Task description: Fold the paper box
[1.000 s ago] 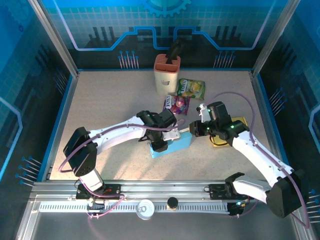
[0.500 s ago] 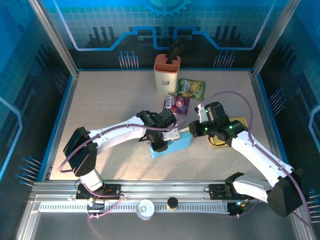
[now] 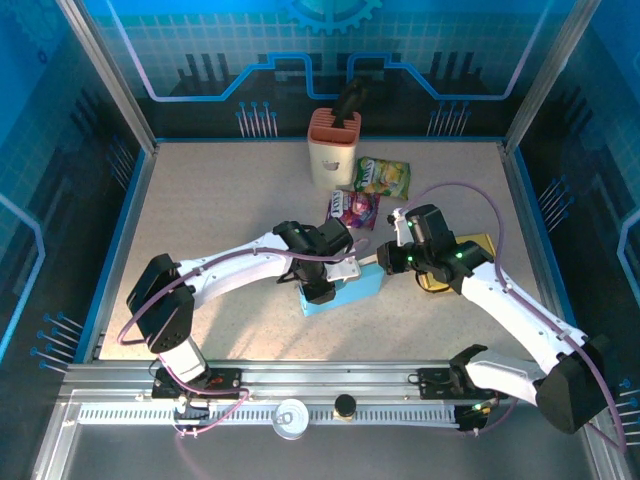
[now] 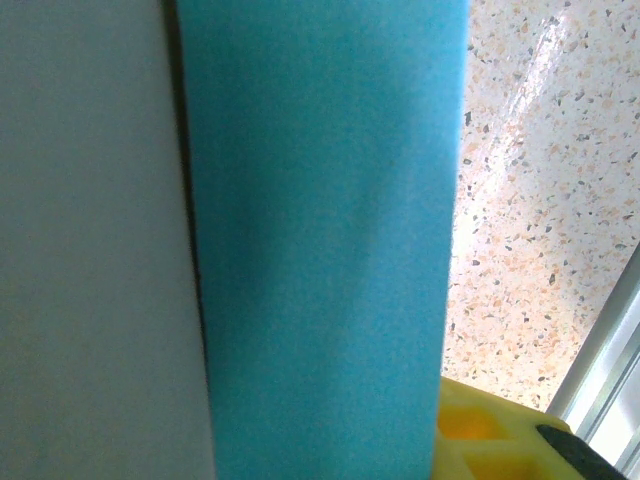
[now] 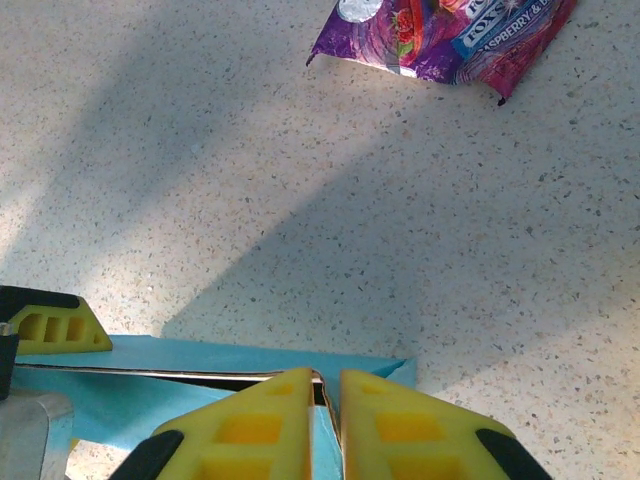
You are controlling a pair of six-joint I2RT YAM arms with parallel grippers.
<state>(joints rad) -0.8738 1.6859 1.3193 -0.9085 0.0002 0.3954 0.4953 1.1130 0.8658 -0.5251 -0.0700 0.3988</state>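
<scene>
The light blue paper box [image 3: 350, 289] lies on the table's middle, partly folded, with its walls raised. My left gripper [image 3: 320, 287] is part open at its left end. The left wrist view shows a blue panel [image 4: 320, 240] close up, its grey inner side to the left and one yellow fingertip [image 4: 480, 430] at the lower right. My right gripper [image 3: 384, 263] is at the box's right end. In the right wrist view its fingers [image 5: 325, 380] stand almost together with the thin edge of a blue flap [image 5: 345, 362] pinched between them. The left gripper's yellow finger [image 5: 50, 330] shows on the box's wall.
An orange and white holder [image 3: 333, 148] stands at the back centre. A green-yellow snack pack [image 3: 384, 177] and a purple one [image 3: 355, 208] [image 5: 450, 35] lie just behind the box. A gold object [image 3: 472, 250] lies under the right arm. Blue walls ring the table.
My right gripper has stayed at the box's right end. The left arm and the box have stayed put.
</scene>
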